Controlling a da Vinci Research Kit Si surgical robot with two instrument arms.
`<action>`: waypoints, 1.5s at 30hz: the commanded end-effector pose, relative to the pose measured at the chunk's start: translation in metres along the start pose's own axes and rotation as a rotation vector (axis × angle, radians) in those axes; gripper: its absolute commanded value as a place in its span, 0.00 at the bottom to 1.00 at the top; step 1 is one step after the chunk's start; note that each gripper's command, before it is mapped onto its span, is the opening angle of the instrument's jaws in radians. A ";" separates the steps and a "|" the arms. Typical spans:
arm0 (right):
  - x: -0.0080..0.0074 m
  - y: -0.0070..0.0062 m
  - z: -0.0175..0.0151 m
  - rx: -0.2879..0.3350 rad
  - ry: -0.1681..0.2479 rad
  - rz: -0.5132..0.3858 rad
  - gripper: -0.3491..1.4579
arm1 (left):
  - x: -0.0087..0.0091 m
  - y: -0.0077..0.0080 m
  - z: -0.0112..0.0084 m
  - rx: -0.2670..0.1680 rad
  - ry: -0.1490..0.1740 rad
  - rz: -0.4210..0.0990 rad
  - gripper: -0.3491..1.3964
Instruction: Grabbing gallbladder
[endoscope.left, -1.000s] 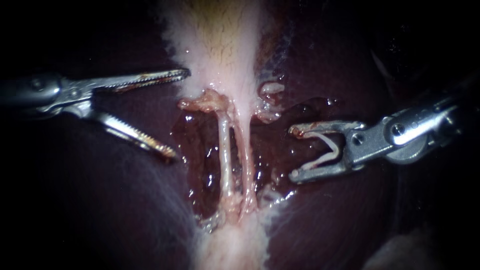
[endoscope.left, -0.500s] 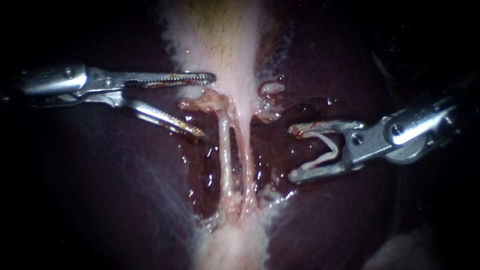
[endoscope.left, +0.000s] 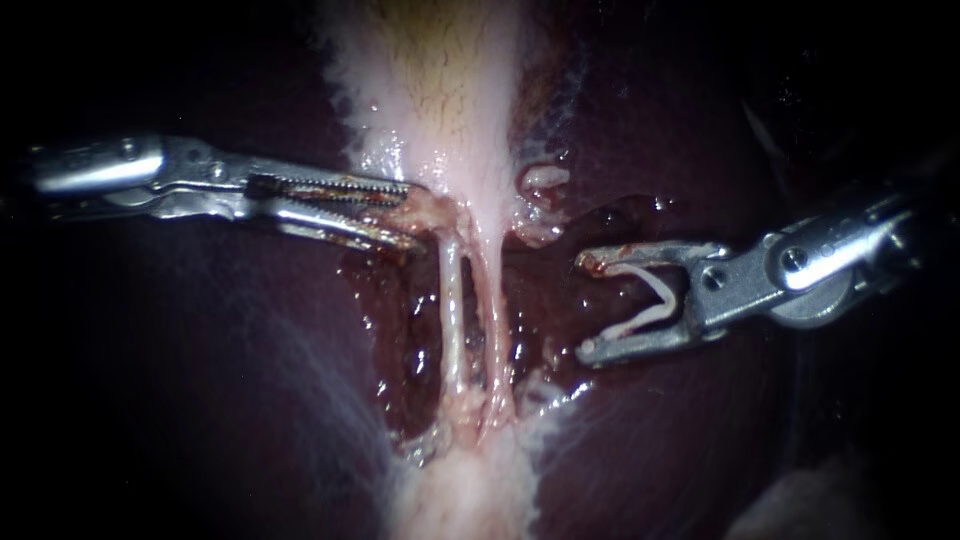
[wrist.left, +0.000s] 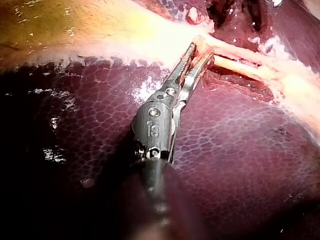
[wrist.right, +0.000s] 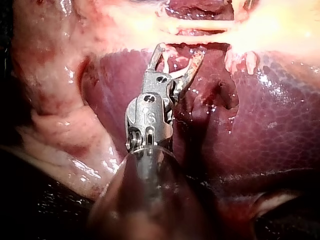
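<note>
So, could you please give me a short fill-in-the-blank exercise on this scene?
1. The left instrument has its jaws shut on the edge of the ___.
2. The right instrument holds a white ___ in its jaws.
3. Two pale ___ run between the instruments.
Missing: gallbladder; clip; tubes.

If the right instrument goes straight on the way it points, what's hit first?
Likely the right-hand tube, straight ahead of the right instrument and its clip; depth is unclear.

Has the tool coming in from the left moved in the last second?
Yes. The left instrument has slid right toward the unmoved pale tubes and closed on the tissue lump atop them.
</note>
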 end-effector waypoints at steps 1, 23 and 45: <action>0.0000 0.0000 0.0000 0.000 0.000 0.000 0.47 | 0.0000 -0.0001 -0.0001 0.002 0.000 -0.001 0.18; 0.0000 0.0000 -0.0001 0.000 0.000 0.000 0.47 | 0.0058 0.0030 -0.0051 0.018 -0.052 -0.108 0.00; -0.0001 0.0001 0.0000 0.000 0.000 0.000 0.47 | 0.0092 0.0033 -0.0094 0.052 -0.011 -0.138 0.00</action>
